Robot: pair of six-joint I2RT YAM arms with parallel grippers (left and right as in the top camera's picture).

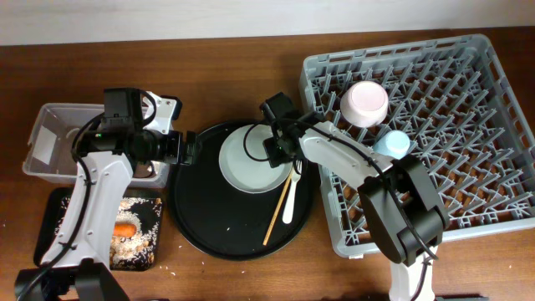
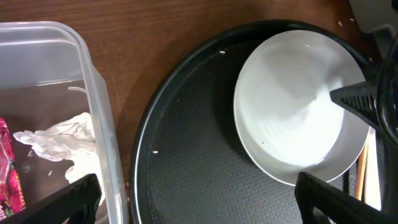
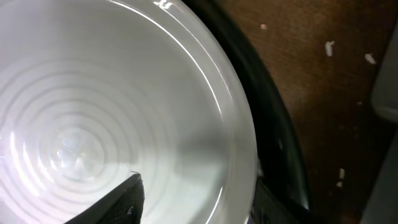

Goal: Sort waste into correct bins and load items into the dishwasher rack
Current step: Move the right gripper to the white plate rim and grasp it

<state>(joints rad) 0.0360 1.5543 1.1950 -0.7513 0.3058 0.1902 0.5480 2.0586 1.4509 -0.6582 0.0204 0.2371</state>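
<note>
Wood-grain table runs up to a pale wall at 12 o'clock. At 3 o'clock the rack already carries the cream cup and blue cup, both mouth-down on the pegs, probably so they drain.

At centre sits the round tray. The plate lies toward its 12 o'clock edge, with the fork and chopstick at the plate's 4 o'clock. The right gripper straddles the plate's rim, one finger inside and one outside. The fingers are spread and not yet pinching, which looks like the set-up for lifting it by the rim.

The left gripper hangs released and empty over the round tray's 9 o'clock edge, likely keeping out of the way.

The tub at 9 o'clock holds tissue and the wrapper. The shallow tray at 8 o'clock holds rice and the carrot.
</note>
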